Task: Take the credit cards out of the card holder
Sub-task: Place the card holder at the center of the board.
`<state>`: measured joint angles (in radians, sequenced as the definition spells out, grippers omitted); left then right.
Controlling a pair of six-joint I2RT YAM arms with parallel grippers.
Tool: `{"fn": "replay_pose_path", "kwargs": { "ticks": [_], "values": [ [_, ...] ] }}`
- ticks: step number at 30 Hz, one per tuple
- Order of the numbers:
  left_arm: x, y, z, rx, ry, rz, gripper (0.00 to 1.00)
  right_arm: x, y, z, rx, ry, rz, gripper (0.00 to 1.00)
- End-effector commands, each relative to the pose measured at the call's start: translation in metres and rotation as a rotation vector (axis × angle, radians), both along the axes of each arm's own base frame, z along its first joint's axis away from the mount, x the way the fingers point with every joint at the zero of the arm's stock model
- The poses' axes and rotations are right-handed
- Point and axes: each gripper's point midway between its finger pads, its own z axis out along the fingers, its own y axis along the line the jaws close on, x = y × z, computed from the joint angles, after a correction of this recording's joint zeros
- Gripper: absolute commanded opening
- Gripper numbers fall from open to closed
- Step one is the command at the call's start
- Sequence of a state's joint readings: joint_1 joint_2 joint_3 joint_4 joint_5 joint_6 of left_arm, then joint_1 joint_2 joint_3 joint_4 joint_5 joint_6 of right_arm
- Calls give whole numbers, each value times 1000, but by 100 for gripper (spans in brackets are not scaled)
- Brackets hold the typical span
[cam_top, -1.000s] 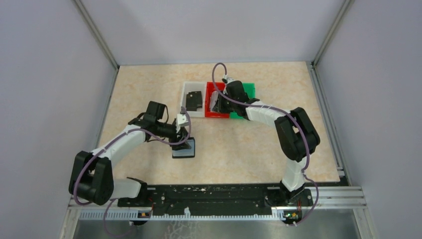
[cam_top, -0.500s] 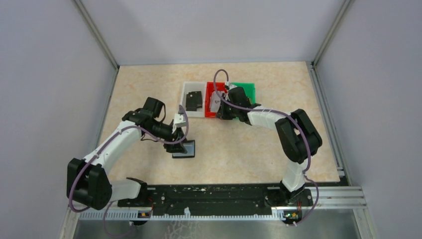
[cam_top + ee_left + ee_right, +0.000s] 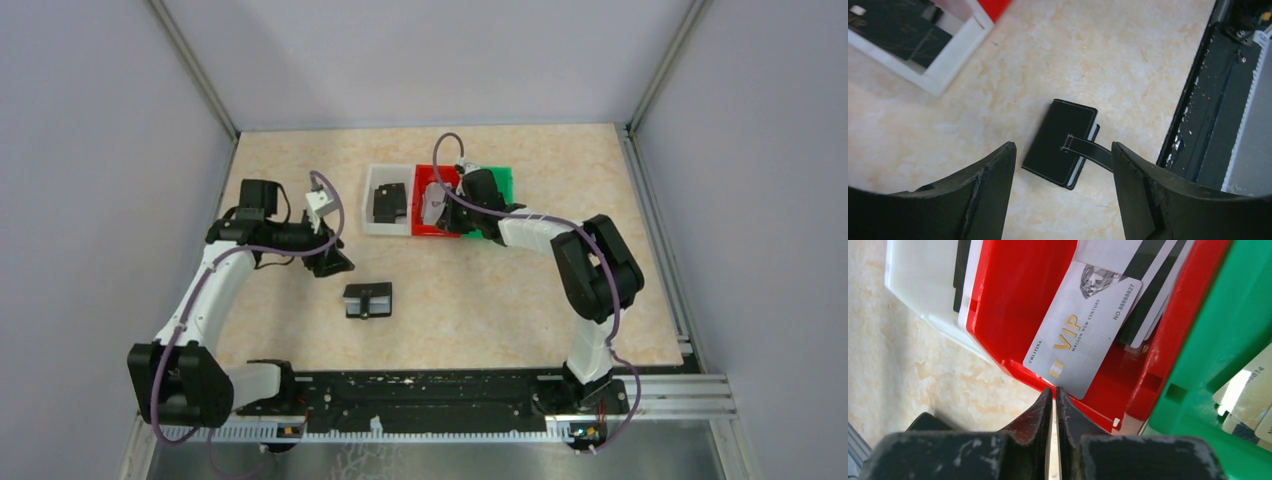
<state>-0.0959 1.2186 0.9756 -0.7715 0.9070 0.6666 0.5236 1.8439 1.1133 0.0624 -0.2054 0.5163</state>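
The card holder (image 3: 367,299) lies closed on the table, black with its strap tab sticking out; in the left wrist view (image 3: 1060,142) a pale edge shows at its side. My left gripper (image 3: 335,262) is open and empty, up and to the left of the holder, and its jaws (image 3: 1063,147) frame it from above. My right gripper (image 3: 440,212) is shut at the near rim of the red bin (image 3: 1013,295). A silvery VIP credit card (image 3: 1083,330) leans in that bin among other cards, just past the fingertips (image 3: 1054,389).
A white bin (image 3: 372,226) left of the red one holds another black case (image 3: 388,200), also in the left wrist view (image 3: 898,30). A green bin (image 3: 1228,340) to the right holds gold-tan cards (image 3: 1248,390). The black base rail (image 3: 1208,100) runs near the holder.
My left gripper has let go of the card holder and drawn back up and to the left, leaving it on the table. The right gripper has barely moved at the red bin.
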Motion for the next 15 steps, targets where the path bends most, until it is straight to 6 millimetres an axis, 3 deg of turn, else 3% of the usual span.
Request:
{"fn": "replay_pose_path", "kwargs": {
  "ticks": [1, 5, 8, 13, 15],
  "values": [
    [16, 14, 26, -32, -57, 66, 81, 25, 6, 30, 33, -107, -16, 6],
    [38, 33, 22, -27, -67, 158, 99, 31, 8, 38, 24, -132, -9, 9],
    [64, 47, 18, -21, -68, 236, 99, 34, 7, 45, 10, -145, -9, 10],
    [104, 84, 8, -53, 35, 402, 99, 29, 3, 73, 7, -205, 5, 13],
    [116, 98, 5, -81, 84, 454, 99, 23, 4, 72, 7, -195, 19, 12]
  ]
}}
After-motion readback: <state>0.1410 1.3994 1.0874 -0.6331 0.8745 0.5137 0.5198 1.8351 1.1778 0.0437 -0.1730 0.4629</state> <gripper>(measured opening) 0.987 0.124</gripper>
